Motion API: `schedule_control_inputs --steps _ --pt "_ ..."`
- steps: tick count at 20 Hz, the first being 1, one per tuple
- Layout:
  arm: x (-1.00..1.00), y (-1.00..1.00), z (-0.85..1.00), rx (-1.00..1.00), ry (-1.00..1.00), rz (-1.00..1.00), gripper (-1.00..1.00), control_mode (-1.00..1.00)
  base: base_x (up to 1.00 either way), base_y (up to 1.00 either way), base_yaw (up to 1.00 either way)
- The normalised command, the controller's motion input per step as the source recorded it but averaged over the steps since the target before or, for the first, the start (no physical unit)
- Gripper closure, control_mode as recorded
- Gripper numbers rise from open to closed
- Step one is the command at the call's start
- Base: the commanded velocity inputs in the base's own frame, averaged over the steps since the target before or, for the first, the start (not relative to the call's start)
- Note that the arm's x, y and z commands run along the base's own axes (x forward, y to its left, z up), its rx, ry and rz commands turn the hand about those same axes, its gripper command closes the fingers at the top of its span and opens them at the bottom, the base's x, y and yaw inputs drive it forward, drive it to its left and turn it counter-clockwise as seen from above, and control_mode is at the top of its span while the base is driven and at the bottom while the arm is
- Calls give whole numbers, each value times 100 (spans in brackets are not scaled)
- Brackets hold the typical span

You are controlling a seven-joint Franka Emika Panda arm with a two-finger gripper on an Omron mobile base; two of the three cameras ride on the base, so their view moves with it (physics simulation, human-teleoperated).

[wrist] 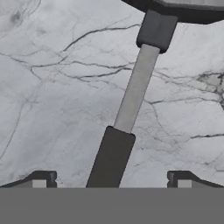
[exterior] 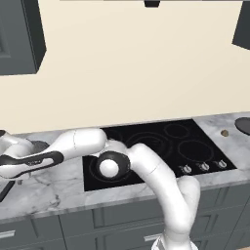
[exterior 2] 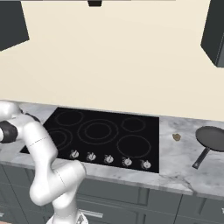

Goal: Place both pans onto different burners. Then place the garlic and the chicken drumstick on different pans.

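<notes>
Step one in hand: your tool is over the first pan's handle, nothing grasped yet.
The grey-veined marble tabletop (exterior 2: 175, 162) carries the flat black glass cooktop (exterior 2: 105, 131), its ring burners (exterior 2: 98, 130) all bare. One wide dark grey frying pan (exterior 2: 213, 138) sits right of it, a small tan lump (exterior 2: 176, 137) between. Left, the other pan's long black-and-grey handle (wrist: 135, 89) lies between your tool's (wrist: 111, 177) wide-spread tips. I judge you should lower, close on the handle, then lift.
</notes>
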Motion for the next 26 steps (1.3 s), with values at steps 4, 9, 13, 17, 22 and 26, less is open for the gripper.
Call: schedule_control_inputs --steps 4,9,13,17,22,26 --pt "1 16 -14 0 0 -1 -100 -100 0 0 0" --pt "0 3 -11 0 0 0 -100 -100 0 0 0" --pt "0 0 -16 0 0 0 -100 -100 0 0 0" --pt "0 0 -20 0 1 0 -100 -100 0 0 0" --pt "0 0 -16 0 2 0 -100 -100 0 0 0" --pt "0 0 -5 0 0 0 100 -100 0 0 0"
